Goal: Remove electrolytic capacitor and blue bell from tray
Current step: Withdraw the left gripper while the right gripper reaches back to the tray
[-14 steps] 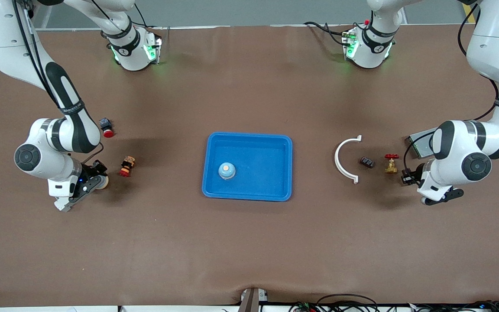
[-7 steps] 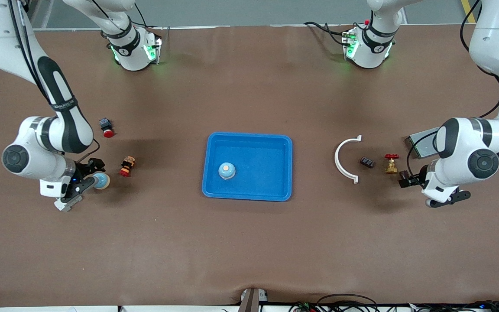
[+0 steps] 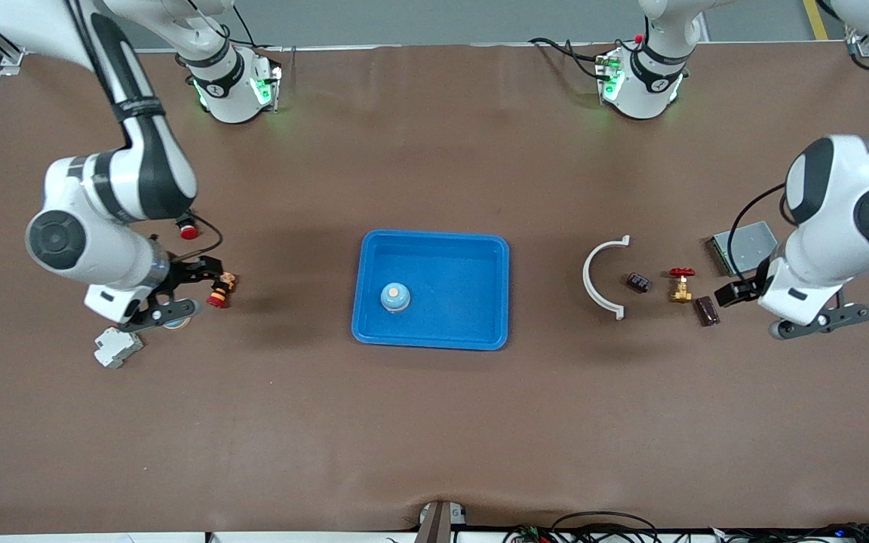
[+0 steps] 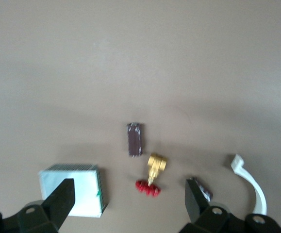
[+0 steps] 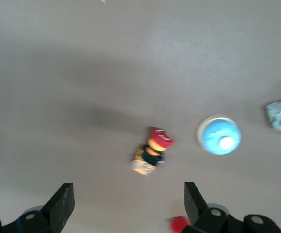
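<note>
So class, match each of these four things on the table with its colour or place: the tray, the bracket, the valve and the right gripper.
Things:
1. tray
2. bracket
3. valve
4. right gripper

Descriptions:
A. brass body with a red handwheel
B. open, above the table by a blue bell
C. blue, mid-table, with a bell in it
D. white and curved, between tray and valve

Pairs: 1-C, 2-D, 3-A, 4-B
</note>
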`<state>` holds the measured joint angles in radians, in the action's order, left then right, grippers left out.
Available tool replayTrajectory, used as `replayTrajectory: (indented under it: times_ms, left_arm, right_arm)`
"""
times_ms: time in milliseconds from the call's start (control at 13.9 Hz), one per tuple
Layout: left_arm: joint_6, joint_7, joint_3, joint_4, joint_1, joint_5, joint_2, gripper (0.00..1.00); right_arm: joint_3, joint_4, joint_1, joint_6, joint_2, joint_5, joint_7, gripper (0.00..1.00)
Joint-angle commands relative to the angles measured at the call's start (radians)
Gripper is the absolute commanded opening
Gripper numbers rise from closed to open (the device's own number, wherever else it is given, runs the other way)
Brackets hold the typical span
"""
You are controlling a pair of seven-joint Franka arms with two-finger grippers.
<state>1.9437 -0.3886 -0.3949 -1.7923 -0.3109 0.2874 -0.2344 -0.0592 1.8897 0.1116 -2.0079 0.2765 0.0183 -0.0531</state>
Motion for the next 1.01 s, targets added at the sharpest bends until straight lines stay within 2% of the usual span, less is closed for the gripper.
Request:
replayTrajectory:
  times_ms: [0, 144, 359, 575, 718, 790, 934]
  left_arm:
    - [-0.173, 0.014, -0.039, 0.089, -0.007, -0.033, 0.066, 1.00]
    - [-0.250, 0.023, -0.039, 0.146, -0.010, -0.100, 0.095, 1.00]
    - [-0.356, 0.051, -0.039, 0.240, -0.011, -0.139, 0.103, 1.00]
    - [-0.419, 0.069, -0.039, 0.303, -0.010, -0.172, 0.104, 1.00]
    - [-0.425, 0.131, -0.030, 0.303, -0.010, -0.182, 0.138, 1.00]
    - [-0.428, 0.158, -0.013, 0.301, -0.001, -0.182, 0.147, 1.00]
    - [-0.462, 0.204, 0.098, 0.291, 0.091, -0.183, 0.182, 1.00]
  right_arm:
    - [-0.001, 0.011, 0.058, -0.005, -0.016, -0.075, 0.143, 1.00]
    - [-0.002, 0.006, 0.115, -0.024, -0.010, -0.119, 0.243, 1.00]
    - [-0.001, -0.004, 0.225, -0.113, 0.000, -0.120, 0.431, 1.00]
    - [-0.001, -0.055, 0.315, -0.189, 0.073, -0.120, 0.580, 1.00]
    - [-0.001, -0.133, 0.353, -0.193, 0.142, -0.121, 0.651, 1.00]
    - [-0.001, -0.164, 0.365, -0.193, 0.171, -0.121, 0.679, 1.00]
    - [-0.001, -0.217, 0.393, -0.195, 0.216, -0.120, 0.739, 1.00]
